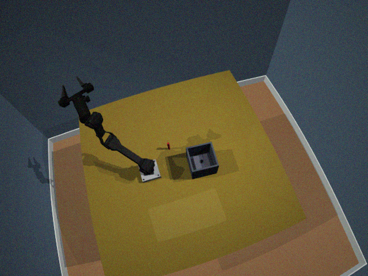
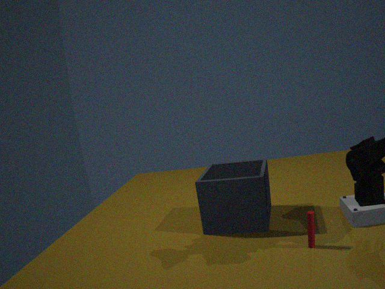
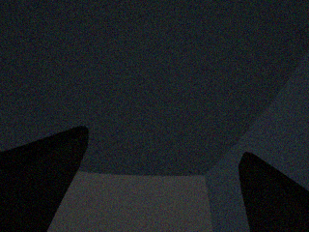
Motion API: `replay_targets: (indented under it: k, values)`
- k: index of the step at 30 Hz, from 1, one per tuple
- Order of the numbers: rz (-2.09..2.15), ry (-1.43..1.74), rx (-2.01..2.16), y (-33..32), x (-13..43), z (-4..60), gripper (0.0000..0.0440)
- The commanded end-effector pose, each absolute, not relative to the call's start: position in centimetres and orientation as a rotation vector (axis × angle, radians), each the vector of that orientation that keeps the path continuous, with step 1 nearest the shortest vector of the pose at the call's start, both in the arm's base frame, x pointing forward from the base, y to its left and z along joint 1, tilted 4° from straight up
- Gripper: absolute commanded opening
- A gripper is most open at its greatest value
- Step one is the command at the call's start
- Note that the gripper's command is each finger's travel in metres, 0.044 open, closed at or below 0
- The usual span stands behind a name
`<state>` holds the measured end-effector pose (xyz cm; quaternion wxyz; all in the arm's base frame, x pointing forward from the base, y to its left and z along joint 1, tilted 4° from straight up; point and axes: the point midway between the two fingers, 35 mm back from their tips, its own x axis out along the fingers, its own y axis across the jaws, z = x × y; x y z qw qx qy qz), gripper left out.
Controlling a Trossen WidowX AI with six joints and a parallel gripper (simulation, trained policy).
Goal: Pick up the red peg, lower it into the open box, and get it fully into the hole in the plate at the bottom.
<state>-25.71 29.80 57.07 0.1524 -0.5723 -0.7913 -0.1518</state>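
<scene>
The red peg [image 1: 168, 145] [image 2: 310, 229] stands upright on the yellow table top, just left of the box in the top view. The dark grey open box [image 1: 202, 160] [image 2: 233, 197] stands near the table's middle; the plate at its bottom with a dark hole [image 1: 202, 160] shows in the top view. My gripper [image 1: 71, 87] [image 3: 167, 149] is open and empty, raised high at the far left, pointing up and away from the table, far from the peg and box. The wrist view shows only the two dark fingers, the blue-grey walls and a paler grey-brown surface.
The arm's base sits on a small white mount [image 1: 150, 176] [image 2: 360, 212] left of the box. A white-rimmed brown floor [image 1: 309, 246] surrounds the yellow table. Blue-grey walls stand behind.
</scene>
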Motion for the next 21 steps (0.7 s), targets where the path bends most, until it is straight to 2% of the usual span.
replay_targets:
  k: [1, 3, 21]
  values:
    - [-0.448, -2.262, -1.634, 29.6, -25.6, 57.4, 0.0420]
    - [-0.468, -2.237, -1.613, 29.1, -25.1, 58.3, 0.0440]
    - [-0.718, -1.885, -1.553, 23.1, -16.0, 65.4, 0.0440]
